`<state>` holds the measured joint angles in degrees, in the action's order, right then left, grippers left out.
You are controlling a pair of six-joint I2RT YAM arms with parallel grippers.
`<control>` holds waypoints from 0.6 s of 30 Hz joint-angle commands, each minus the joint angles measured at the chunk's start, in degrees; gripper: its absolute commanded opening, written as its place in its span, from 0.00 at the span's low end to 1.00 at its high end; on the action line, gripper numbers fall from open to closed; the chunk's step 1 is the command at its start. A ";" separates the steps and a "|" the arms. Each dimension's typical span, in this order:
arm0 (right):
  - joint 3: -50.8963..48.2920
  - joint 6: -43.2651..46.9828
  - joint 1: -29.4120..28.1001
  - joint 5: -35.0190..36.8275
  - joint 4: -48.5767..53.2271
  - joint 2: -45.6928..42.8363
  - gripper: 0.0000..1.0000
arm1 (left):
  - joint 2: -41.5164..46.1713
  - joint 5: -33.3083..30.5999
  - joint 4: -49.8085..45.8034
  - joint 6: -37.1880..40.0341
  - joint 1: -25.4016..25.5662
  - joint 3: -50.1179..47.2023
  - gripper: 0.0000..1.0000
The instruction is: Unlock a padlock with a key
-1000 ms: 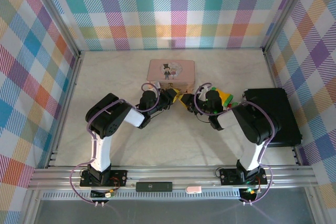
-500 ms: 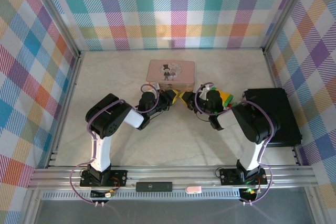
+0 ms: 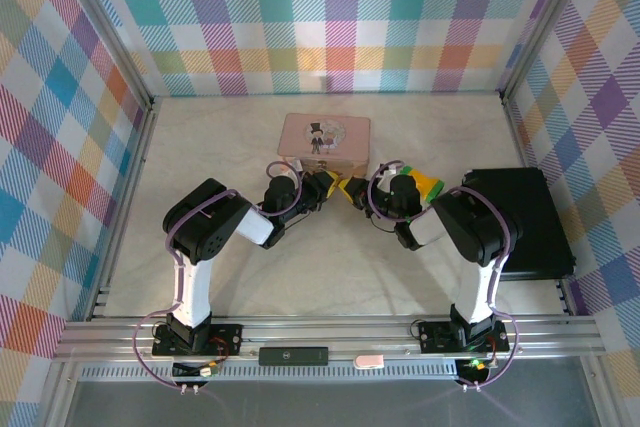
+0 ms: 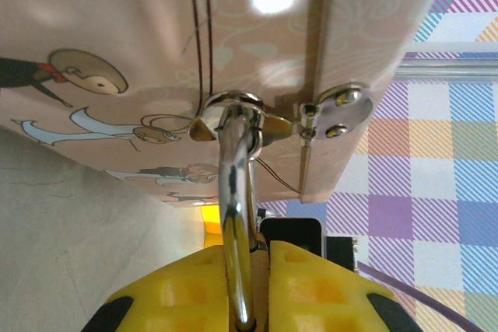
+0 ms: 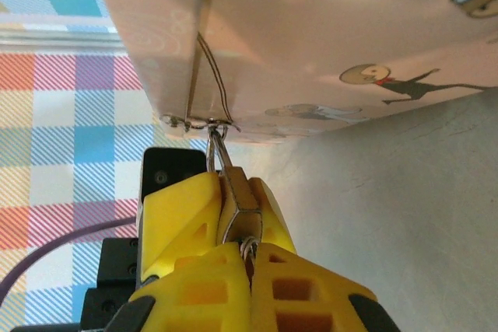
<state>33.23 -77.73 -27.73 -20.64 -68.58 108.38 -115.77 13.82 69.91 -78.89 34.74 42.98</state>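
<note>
In the left wrist view, the left pincer [image 4: 247,270] is pressed onto the padlock [image 4: 235,192]. Its silvery loop runs from 6 o'clock, between the yellow fingers [image 4: 187,289], straight up to 12. There it hooks through the clasp [image 4: 233,106] on the pink box [image 4: 117,29]. The brass body is hidden between the fingers.

In the right wrist view, the right pincer [image 5: 250,270] is pressed together on a small silvery piece that I take for the key [image 5: 249,249]. The padlock lies right at 12 o'clock from it, touching the key. The lock's long axis runs 12 to 6, leaning slightly toward 11. The loop end points up at the box and the keyhole end points down at 6, toward this pincer. Any turn would, I judge, have to go around that same 12-to-6 line.

In the top view, both pincers meet just at 6 o'clock of the box, above the surface [image 3: 350,267]. The left comes in from 8 and the right from 3. Both are equally near the lock, which is too small here to make out.
</note>
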 commanded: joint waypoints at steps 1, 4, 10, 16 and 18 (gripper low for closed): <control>1.06 -3.01 -0.41 0.83 -5.04 1.16 0.00 | 1.29 0.49 6.32 0.35 0.39 0.09 0.00; 1.23 -9.14 -0.19 0.14 -8.41 1.83 0.00 | 0.66 1.20 6.79 2.09 0.15 0.58 0.00; 3.07 -33.38 -0.03 -1.65 -9.14 -1.67 0.00 | -0.70 3.09 8.28 14.01 0.47 0.14 0.00; 6.79 -60.20 -2.07 8.71 -10.29 -8.49 0.00 | -4.07 2.43 9.02 22.51 3.06 2.22 0.00; 10.68 -60.14 -2.07 8.82 -4.99 -11.77 0.00 | -6.37 2.35 9.10 23.25 3.87 4.27 0.00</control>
<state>35.55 -114.59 -28.49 -14.72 -66.43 104.22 -118.21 11.97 79.70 -63.07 34.81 45.52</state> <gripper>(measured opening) 0.056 0.126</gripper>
